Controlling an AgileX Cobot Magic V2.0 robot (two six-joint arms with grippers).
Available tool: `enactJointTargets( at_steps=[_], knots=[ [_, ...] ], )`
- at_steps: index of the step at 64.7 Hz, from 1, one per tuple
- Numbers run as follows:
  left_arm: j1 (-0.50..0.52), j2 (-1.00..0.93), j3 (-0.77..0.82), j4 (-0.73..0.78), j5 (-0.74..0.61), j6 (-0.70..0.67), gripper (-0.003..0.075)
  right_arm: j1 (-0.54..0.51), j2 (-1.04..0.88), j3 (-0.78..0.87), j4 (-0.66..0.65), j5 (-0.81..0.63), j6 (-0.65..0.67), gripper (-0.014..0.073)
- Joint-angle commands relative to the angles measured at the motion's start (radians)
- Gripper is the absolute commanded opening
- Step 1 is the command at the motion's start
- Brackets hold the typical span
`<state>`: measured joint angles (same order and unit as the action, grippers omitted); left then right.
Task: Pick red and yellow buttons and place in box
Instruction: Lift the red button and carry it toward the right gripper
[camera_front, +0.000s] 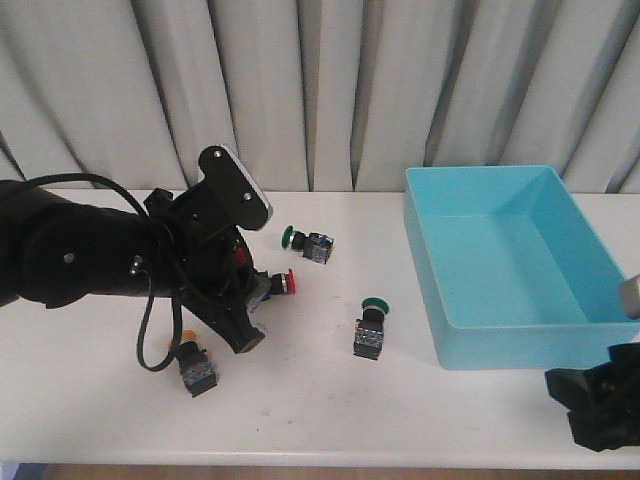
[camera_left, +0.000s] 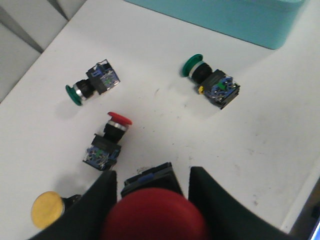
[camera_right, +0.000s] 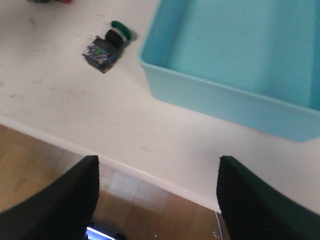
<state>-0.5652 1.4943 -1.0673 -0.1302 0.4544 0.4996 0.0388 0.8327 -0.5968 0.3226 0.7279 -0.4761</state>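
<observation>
My left gripper (camera_front: 243, 312) is shut on a red button (camera_left: 152, 215): its blurred red cap fills the gap between the fingers and its black body (camera_left: 150, 181) points down at the table. A second red button (camera_front: 284, 283) lies on the table just beside this gripper and shows in the left wrist view (camera_left: 111, 141). A yellow button (camera_front: 194, 365) lies near the front left, also in the left wrist view (camera_left: 46, 210). The turquoise box (camera_front: 500, 335) stands at the right with nothing in it. My right gripper (camera_front: 598, 402) is open and empty at the table's front right edge (camera_right: 157, 162).
Two green-capped buttons lie on the table: one (camera_front: 306, 241) behind the left gripper, one (camera_front: 371, 329) in the middle near the box's left wall (camera_right: 220, 97). The latter shows in the right wrist view (camera_right: 106, 47). A curtain hangs behind the table.
</observation>
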Motion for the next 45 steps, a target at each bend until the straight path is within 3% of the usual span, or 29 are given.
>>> enactJointTargets(
  at_steps=[1, 11, 29, 45],
  knots=[
    [-0.003, -0.044, -0.019, -0.144, -0.069, 0.171, 0.0146, -0.006, 0.070, -0.074, 0.148, 0.012, -0.217, 0.0499],
    [-0.003, -0.044, -0.019, -0.423, -0.013, 0.539, 0.0146, -0.006, 0.171, -0.154, 0.294, 0.093, -0.510, 0.0499],
    [-0.003, -0.044, -0.019, -0.885, 0.180, 1.080, 0.0146, -0.006, 0.288, -0.212, 0.481, 0.110, -0.880, 0.0499],
    [-0.003, -0.044, -0.019, -1.111, 0.300, 1.312, 0.0146, 0.072, 0.308, -0.212, 0.543, 0.127, -1.090, 0.0499]
  ],
)
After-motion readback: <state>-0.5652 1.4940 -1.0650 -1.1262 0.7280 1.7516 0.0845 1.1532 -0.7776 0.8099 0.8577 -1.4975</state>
